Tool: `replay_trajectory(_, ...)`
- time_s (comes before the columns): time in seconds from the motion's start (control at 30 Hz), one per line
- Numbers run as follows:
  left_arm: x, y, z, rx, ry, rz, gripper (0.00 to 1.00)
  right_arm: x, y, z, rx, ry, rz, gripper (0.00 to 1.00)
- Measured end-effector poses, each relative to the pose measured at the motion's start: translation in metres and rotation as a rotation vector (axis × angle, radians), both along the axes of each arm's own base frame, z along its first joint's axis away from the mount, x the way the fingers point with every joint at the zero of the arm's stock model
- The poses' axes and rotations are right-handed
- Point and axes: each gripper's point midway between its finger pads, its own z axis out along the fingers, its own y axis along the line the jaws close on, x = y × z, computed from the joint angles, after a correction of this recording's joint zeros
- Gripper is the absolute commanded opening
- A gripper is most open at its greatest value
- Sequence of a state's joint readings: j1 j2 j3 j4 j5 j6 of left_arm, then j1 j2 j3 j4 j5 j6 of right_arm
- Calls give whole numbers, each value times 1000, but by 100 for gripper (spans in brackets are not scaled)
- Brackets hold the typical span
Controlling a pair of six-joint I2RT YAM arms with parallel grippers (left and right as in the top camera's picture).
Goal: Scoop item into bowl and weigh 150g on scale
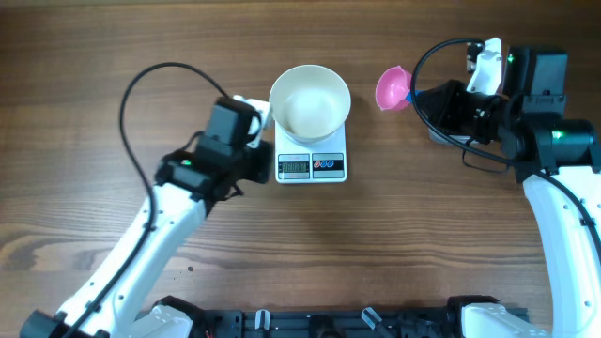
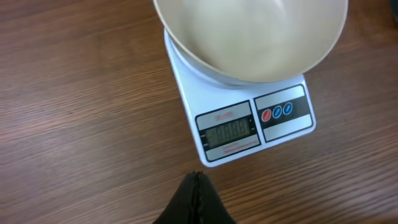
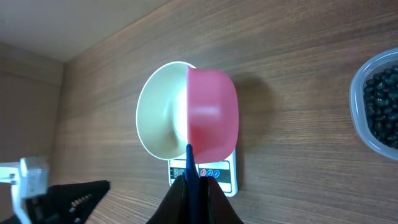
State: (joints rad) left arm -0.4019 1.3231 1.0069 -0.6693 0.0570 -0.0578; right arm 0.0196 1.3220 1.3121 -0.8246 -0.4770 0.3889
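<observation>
Right wrist | tub (image 3: 356,99) cut off | scoop (image 3: 213,115) covers half bowl (image 3: 160,115)

white arm links (image 1: 155,235), black joints (image 1: 230,127), looping black cables (image 1: 125,103), green lights (image 1: 185,161)

The white left arm (image 1: 160,221) slants from near left toward centre, left fingers (image 2: 186,202) pressed together, empty. The right arm (image 1: 563,225) stands far right, wrist bent leftward, right fingers (image 3: 177,199) pinching a pink plastic scoop (image 3: 212,115) by its handle.
</observation>
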Motion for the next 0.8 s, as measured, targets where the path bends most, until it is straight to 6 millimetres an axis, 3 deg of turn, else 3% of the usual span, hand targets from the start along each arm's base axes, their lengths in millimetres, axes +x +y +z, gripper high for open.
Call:
replay_trajectory(0.17, -5, -2, 12, -36, -25, -96, 4, 0, 0, 0, -1, -2, 1, 4)
replay_trajectory(0.43, -10, -3, 11, 3, -40, -186, 5, 0, 0, 0, -1, -2, 1, 4)
replay_trajectory(0.53, -9, -1, 11, 22, -48, -193, 29, 0, 0, 0, -1, -2, 1, 4)
replay_trajectory(0.57, -8, -1, 11, 24, -49, -191, 51, 0, 0, 0, -1, -2, 1, 4)
replay_trajectory(0.6, -8, -1, 11, 28, -50, -195, 79, 0, 0, 0, -1, -2, 1, 5)
replay_trajectory(0.63, -8, 0, 11, 29, -51, -193, 100, 0, 0, 0, -1, -2, 1, 4)
replay_trajectory(0.8, -8, 0, 11, 33, -52, -193, 100, 0, 0, 0, -1, -2, 1, 4)
